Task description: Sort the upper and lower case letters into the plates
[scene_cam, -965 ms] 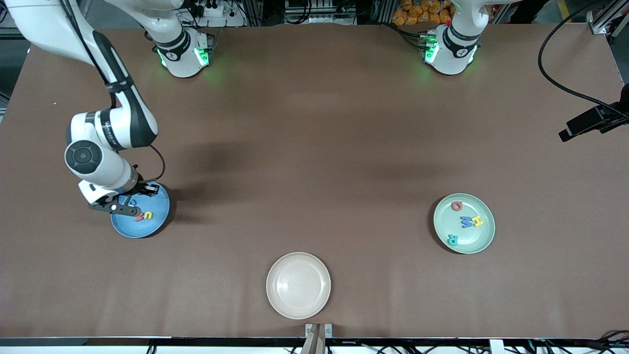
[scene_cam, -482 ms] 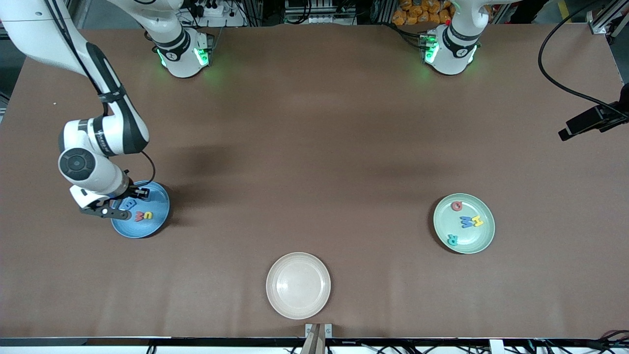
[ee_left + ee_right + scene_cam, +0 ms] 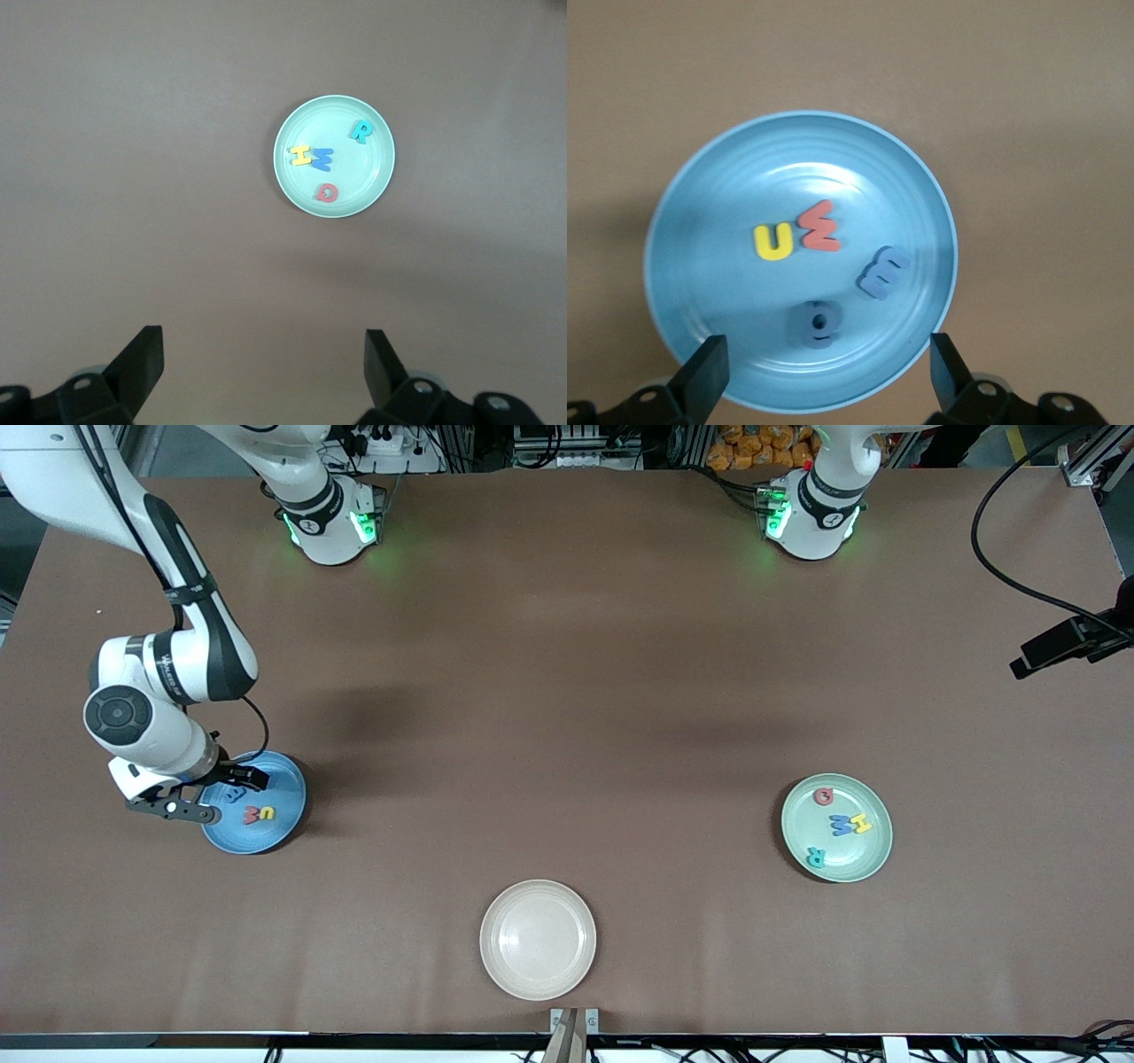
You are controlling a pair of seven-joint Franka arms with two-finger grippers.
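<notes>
The sky blue plate (image 3: 267, 835) lies toward the right arm's end of the table. In it lie a yellow u (image 3: 772, 241), a red w (image 3: 820, 226), a blue letter (image 3: 883, 272) and a dark blue round letter (image 3: 817, 323). My right gripper (image 3: 229, 786) hangs open just above that plate's rim, nothing between its fingers (image 3: 704, 372). The mint green plate (image 3: 865, 856) holds a teal R (image 3: 361, 131), a yellow H (image 3: 300, 156), a blue letter (image 3: 324, 159) and a red letter (image 3: 327, 192). My left gripper (image 3: 264, 363) is open high above the table, with nothing in it.
A cream-beige plate (image 3: 538, 939) with nothing in it lies near the table's front edge, between the two coloured plates. My black left gripper, with a cable (image 3: 1059, 646), juts in at the left arm's end. Bare brown tabletop spreads around all three plates.
My right gripper has opened, leaving the dark blue letter in the blue plate, and has drawn back toward the table's end. The left arm waits unmoved.
</notes>
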